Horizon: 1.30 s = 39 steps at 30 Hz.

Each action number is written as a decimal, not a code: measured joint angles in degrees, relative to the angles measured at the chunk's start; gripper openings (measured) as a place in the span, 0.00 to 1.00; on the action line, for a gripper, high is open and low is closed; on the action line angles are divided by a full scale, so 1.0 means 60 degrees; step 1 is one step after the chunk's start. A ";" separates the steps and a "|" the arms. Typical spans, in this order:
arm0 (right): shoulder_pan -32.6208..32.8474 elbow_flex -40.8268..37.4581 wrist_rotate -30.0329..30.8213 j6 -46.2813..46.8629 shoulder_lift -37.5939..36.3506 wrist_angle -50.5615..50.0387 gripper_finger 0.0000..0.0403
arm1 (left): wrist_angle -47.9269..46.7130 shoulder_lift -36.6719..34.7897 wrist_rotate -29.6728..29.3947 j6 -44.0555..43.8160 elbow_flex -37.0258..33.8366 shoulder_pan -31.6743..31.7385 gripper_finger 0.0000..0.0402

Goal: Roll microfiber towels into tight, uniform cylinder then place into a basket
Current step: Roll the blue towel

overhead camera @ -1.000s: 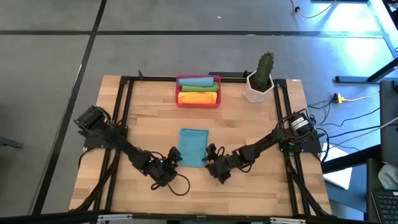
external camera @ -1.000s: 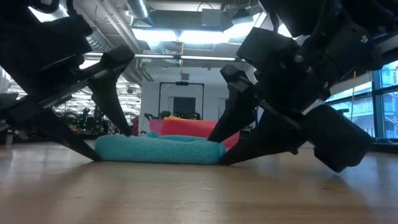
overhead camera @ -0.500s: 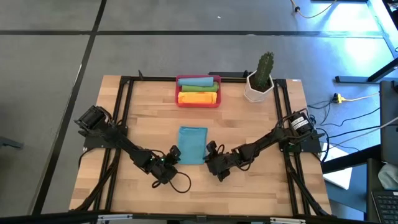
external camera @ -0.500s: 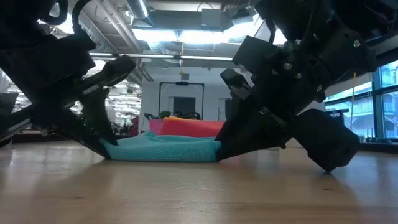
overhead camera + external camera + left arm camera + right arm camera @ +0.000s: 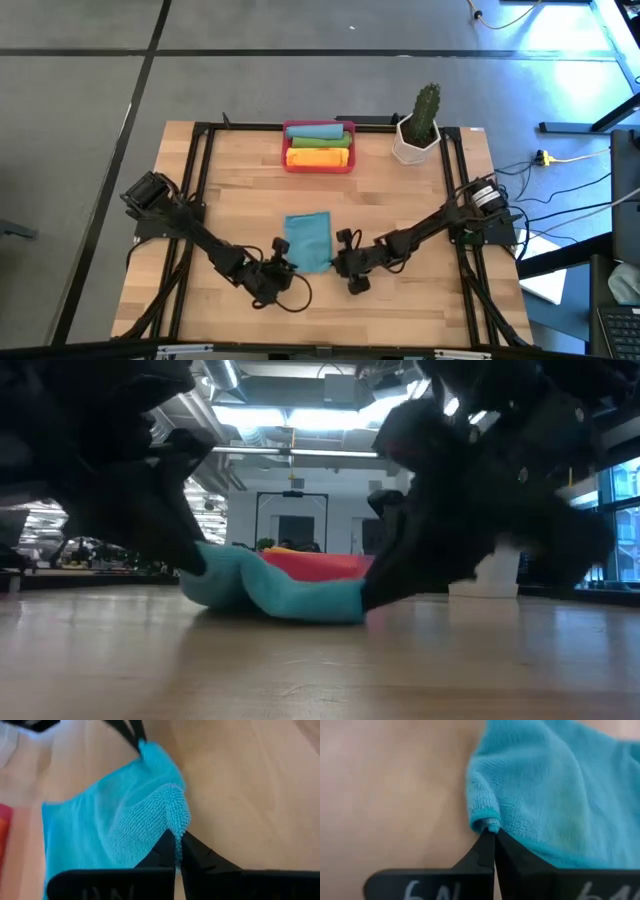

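A teal blue towel [image 5: 308, 240] lies on the wooden table, in front of the red basket [image 5: 320, 162]. The basket holds rolled towels in teal, green, yellow and orange. My left gripper [image 5: 283, 262] is shut on the towel's near left corner, and my right gripper [image 5: 339, 262] is shut on its near right corner. In the low view both near corners stand raised, the near edge [image 5: 285, 603] sags between them, and the towel's far part lies on the table. My left gripper pinches the towel's near left corner [image 5: 176, 826] between its two fingers, coming slanting down from the near left. The corner is bunched and raised off the table. My right gripper pinches the towel's near right corner [image 5: 487, 823] between its fingertips [image 5: 485, 851], slanting down from the right. The cloth puckers at the tips, and the corner is just off the table.
A white pot with a cactus [image 5: 417, 135] stands at the far right, beside the basket. A black frame [image 5: 200, 160] runs around the tabletop. Bare wood lies to the left, right and near side of the towel.
Both grippers have shut on the towel's near corners and taken hold. The corners have come up off the table and the near edge now sags between them, while the far part has stayed flat.
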 joint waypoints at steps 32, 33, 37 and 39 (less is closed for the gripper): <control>-0.0741 -0.2885 -0.4533 0.5799 -0.0987 0.5074 0.00 | 1.1119 -0.0026 0.4090 -0.4244 -0.4509 0.1122 0.00; -0.0839 -0.2883 -0.4529 0.5932 -0.0988 0.5075 0.00 | 1.1385 -0.0029 0.4064 -0.4596 -0.4730 0.1226 0.00; -0.1205 -0.2885 -0.4501 0.6253 -0.0980 0.4984 0.00 | 1.1423 -0.0029 0.4060 -0.5971 -0.5190 0.1529 0.00; -0.1341 -0.2874 -0.4486 0.6374 -0.0980 0.4841 0.00 | 1.1043 -0.0029 0.4312 -0.6450 -0.5191 0.1644 0.00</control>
